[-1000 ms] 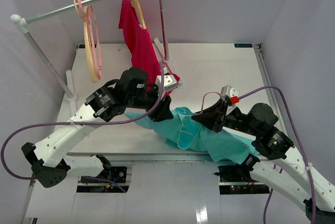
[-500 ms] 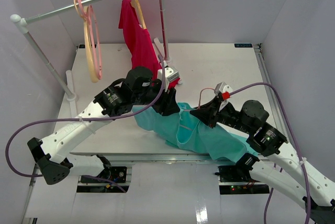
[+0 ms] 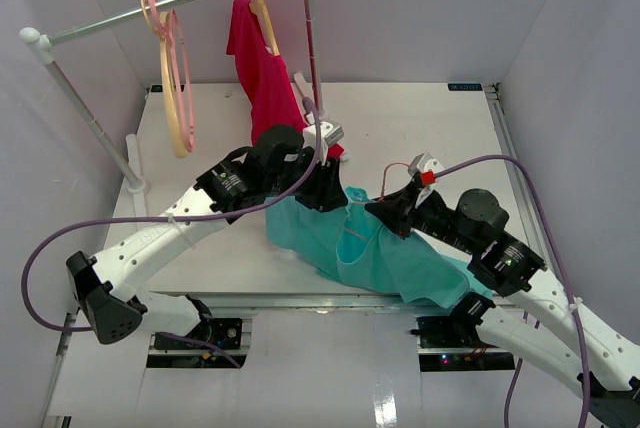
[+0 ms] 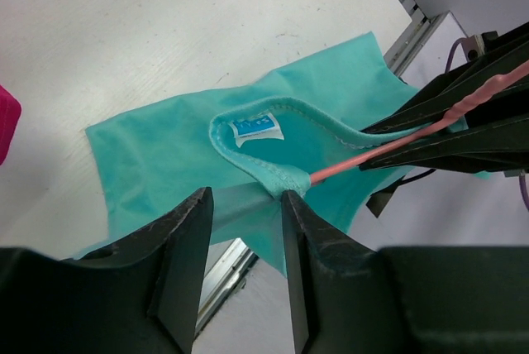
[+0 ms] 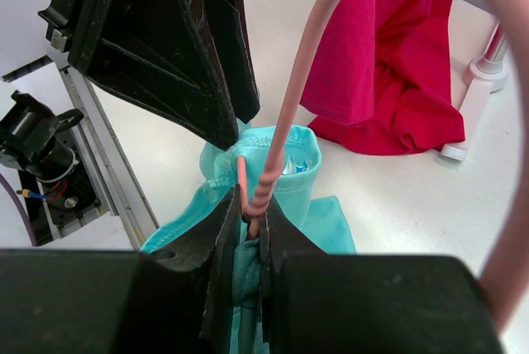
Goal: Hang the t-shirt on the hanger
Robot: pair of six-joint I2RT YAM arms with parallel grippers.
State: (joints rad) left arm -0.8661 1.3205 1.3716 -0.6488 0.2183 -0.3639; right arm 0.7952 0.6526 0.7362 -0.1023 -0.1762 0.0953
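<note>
The teal t-shirt (image 3: 395, 266) lies crumpled at the table's front edge, its collar (image 4: 273, 174) raised. My right gripper (image 3: 388, 212) is shut on the twisted neck of the thin pink hanger (image 5: 297, 81), with a bit of teal cloth (image 5: 248, 275) pinched below it. The hanger's hook (image 3: 398, 168) curves up above the gripper, and one arm of it runs into the collar opening (image 5: 285, 164). My left gripper (image 4: 246, 197) is open, its tips at the collar's edge with a fold of shirt between them. The two grippers are nearly touching.
A clothes rack (image 3: 170, 3) stands at the back left with cream and pink hangers (image 3: 178, 88) on its rail. A crimson garment (image 3: 265, 73) hangs from another hanger, its hem pooled beside the rack's foot (image 5: 475, 102). The metal table frame (image 4: 219, 267) is just under the shirt.
My left arm has swung right to the shirt's collar, and its jaws have narrowed a little. The right gripper has carried the hanger slightly toward the back to meet it.
</note>
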